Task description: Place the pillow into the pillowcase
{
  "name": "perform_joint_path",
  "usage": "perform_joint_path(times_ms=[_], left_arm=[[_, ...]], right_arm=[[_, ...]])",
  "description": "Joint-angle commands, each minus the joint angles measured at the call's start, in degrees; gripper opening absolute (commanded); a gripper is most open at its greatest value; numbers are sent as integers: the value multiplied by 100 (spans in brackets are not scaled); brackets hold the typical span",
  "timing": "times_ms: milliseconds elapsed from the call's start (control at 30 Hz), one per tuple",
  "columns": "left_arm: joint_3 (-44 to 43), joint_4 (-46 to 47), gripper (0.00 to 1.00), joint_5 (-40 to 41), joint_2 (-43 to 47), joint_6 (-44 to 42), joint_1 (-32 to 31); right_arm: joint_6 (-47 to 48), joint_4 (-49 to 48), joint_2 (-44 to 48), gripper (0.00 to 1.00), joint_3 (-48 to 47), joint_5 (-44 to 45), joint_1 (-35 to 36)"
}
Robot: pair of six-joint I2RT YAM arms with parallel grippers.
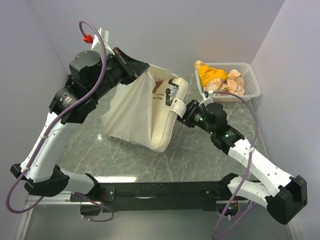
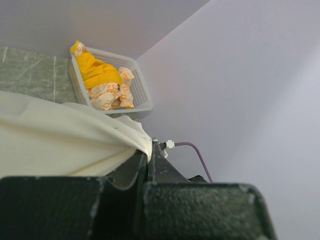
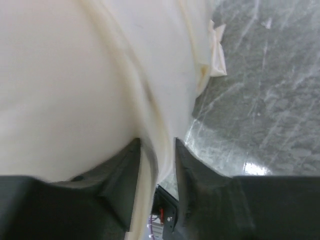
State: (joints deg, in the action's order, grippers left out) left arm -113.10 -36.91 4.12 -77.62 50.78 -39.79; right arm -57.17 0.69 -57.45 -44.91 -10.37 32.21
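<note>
My left gripper (image 1: 141, 69) is raised at the back and shut on a top corner of the pillowcase (image 1: 127, 112). The limp cream cloth hangs down from it to the table. In the left wrist view the cloth (image 2: 60, 135) is pinched between the closed jaws of that gripper (image 2: 149, 150). The plump pillow (image 1: 167, 122) stands partly inside the sack, its brown print (image 1: 159, 87) showing at the top. My right gripper (image 1: 179, 107) is at the pillow's right edge. In the right wrist view this gripper (image 3: 157, 145) straddles and presses the pillow's (image 3: 75, 75) stitched edge.
A white basket (image 1: 252, 75) holding a yellow cloth (image 1: 210, 75) and crumpled orange-and-white patterned cloth stands at the back right, also seen as the basket (image 2: 142, 90) in the left wrist view. Grey marbled table (image 1: 200, 155) lies around the pillow. Pale walls close in on three sides.
</note>
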Motion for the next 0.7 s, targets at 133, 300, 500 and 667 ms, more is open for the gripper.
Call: perform_joint_path(times_ms=[133,300,500,667], left_arm=[[-378,914,1,53,195,20,-20],[-1299,397,1,431,-103,-296,-11],[-1883,-238,1,57,-666,-482,901],[-1645,-98,1,-640,-772,-236,2105]], right_arm=[[407,570,68,11,-1264,-465,5],[1082,1781,-152,0,-2660,-501,-4],[1778,3373,-1118,0,-5973,-448,-214],[1779,4088,-2136,0,-8172,-940,-672]])
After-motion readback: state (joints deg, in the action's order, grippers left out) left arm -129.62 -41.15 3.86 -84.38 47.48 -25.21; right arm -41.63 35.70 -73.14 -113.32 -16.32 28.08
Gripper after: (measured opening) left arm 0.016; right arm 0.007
